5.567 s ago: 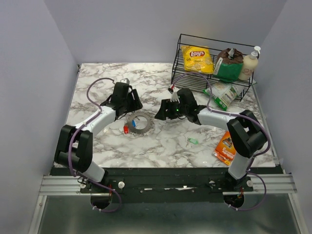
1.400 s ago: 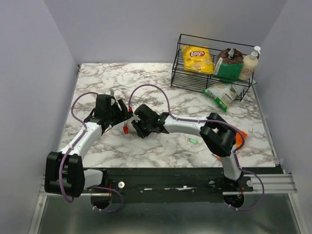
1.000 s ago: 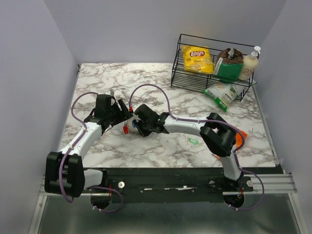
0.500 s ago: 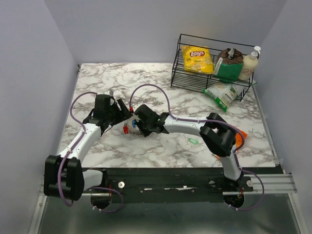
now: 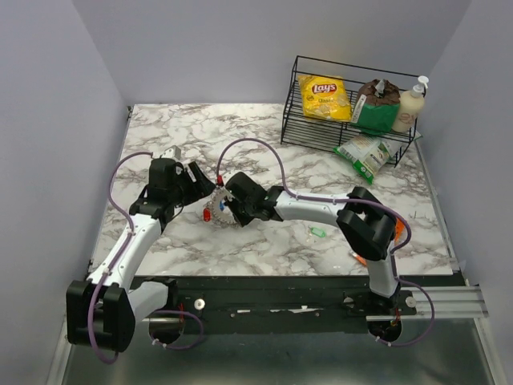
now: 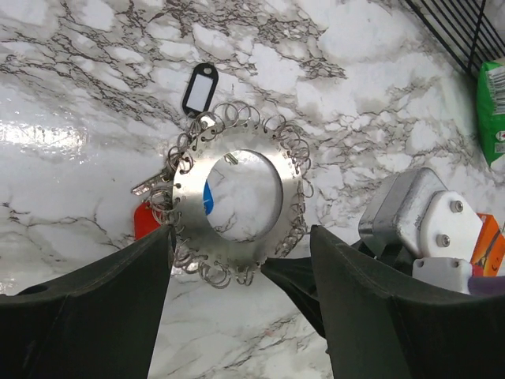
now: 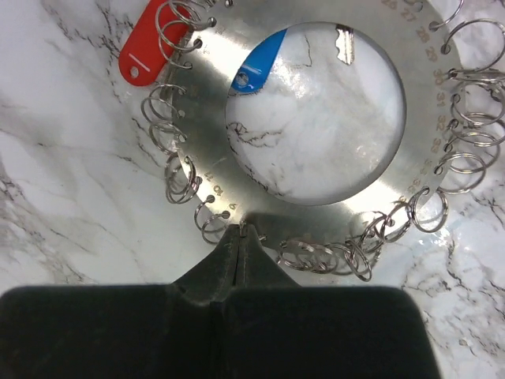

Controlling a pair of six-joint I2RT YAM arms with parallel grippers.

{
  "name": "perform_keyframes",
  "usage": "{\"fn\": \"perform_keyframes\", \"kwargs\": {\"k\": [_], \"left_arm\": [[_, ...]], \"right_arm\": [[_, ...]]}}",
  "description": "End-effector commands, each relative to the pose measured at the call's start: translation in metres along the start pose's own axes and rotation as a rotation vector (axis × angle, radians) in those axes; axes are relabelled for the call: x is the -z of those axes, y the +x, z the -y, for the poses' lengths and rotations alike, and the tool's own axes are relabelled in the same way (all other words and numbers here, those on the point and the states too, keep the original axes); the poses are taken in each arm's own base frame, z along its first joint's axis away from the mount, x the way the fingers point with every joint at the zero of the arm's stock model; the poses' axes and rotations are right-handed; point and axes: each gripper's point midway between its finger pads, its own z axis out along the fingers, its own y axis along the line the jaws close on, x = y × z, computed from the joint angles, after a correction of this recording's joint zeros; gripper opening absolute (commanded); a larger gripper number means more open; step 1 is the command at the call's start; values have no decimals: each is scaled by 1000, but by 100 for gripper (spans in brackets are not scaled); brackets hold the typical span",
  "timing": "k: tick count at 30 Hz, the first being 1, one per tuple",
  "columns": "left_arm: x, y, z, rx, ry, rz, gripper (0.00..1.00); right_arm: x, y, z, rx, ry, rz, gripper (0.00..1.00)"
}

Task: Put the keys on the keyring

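Note:
The keyring is a flat grey disc with an open centre and many small wire rings along its rim. A red key and a blue key lie at its left side. My right gripper is shut, its tips pinching a small wire ring on the disc's near rim. My left gripper stands open, above and to the left of the keyring, not touching it. In the top view the keyring lies between both grippers, and a pale green key lies alone to the right.
A black oval tag lies just beyond the keyring. A wire rack with a chip bag, a pouch and a bottle stands at the back right, with a green packet in front of it. An orange packet lies partly under the right arm.
The right gripper has closed on the keyring's rim. The left arm has drawn back to the left, and the keyring now shows between the two grippers.

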Motion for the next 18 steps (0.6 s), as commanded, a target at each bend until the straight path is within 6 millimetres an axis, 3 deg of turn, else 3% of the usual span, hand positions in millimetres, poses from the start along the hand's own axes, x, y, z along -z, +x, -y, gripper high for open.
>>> {"fn": "perform_keyframes", "kwargs": {"k": [1,8,18], "left_arm": [[15,-14,8,-27,41,96,79],[37,-26,31,-61,160,190,78],[51,-29,52,-91,280,228,77]], "right_arm": [[26,-24,-6,5,-12,79,1],[47,-42,-9,3,-50,148,1],[90,-63,-6,-7,-122,285,1]]}}
